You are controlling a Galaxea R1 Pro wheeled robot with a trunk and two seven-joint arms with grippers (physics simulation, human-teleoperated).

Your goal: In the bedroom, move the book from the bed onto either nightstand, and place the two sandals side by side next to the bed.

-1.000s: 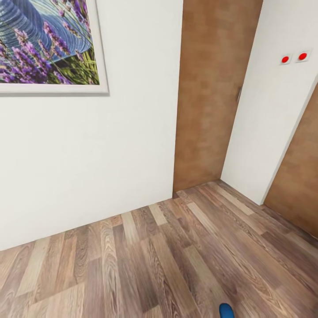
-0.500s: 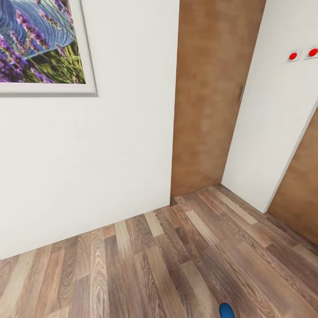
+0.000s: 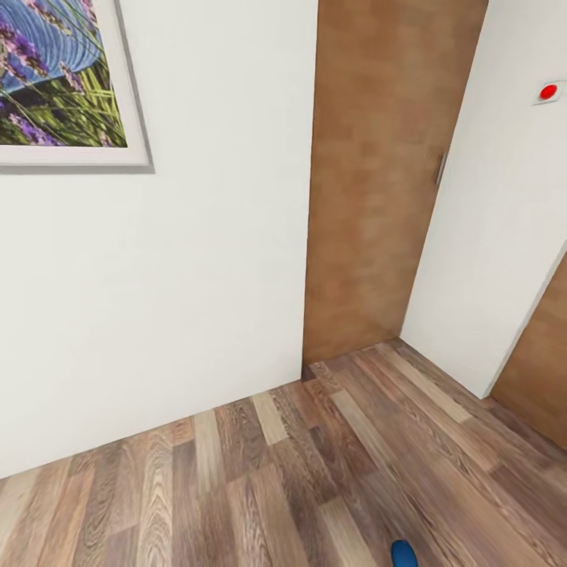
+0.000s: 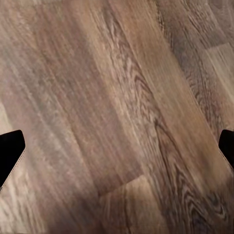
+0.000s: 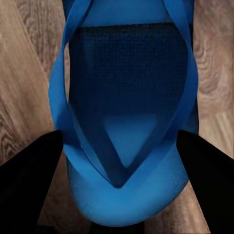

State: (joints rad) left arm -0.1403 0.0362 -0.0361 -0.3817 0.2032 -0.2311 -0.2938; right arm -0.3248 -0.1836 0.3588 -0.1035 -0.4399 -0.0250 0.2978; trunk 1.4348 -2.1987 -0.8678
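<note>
Wood-plank floor [image 3: 260, 472], blue sandal [image 5: 127, 122] clamped between right tool [image 5: 119, 161] fingers

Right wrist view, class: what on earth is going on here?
The robot's right gripper holds a blue sandal above the wood floor, a finger on each side of it. The left gripper hangs open over bare planks. The head camera looks at a white wall, a framed flower picture and a brown door; the sandal's tip peeks in below.
</note>
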